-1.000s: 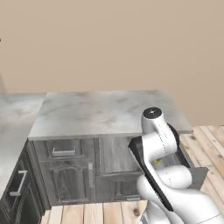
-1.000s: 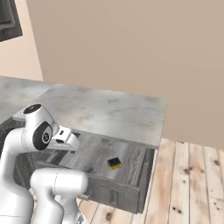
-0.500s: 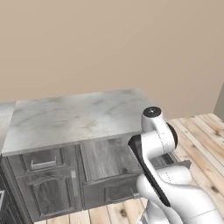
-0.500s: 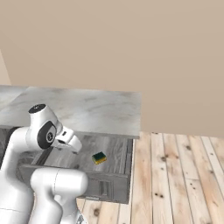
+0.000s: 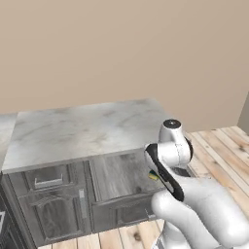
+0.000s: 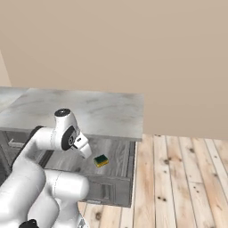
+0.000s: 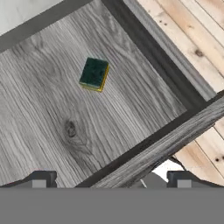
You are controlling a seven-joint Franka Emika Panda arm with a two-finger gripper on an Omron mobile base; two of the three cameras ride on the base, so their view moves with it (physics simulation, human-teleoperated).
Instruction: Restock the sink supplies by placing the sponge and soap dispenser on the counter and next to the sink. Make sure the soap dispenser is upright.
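One sponge (image 7: 94, 74) is all I can see of the supplies so far. It lies flat, green side up, on the grey wood floor of an open drawer (image 7: 52, 131), toward the drawer's back and well apart from its front wall. In the right base view the sponge (image 6: 101, 160) sits near the drawer's right side, just under the tabletop's front edge.

My hand (image 7: 111, 180) hovers above the drawer's front wall with both fingertips spread wide and nothing between them. It is well apart from the sponge, which lies ahead of it.

The marbled tabletop (image 5: 82, 129) above the drawer carries nothing that I can make out. I cannot see a sink or a soap dispenser from here.

I judge the task barely begun: the drawer stands open, but the sponge is not yet grasped. Left to do, as I read it: reach in, take the sponge, carry it beside the sink, then find the dispenser and stand it upright there.
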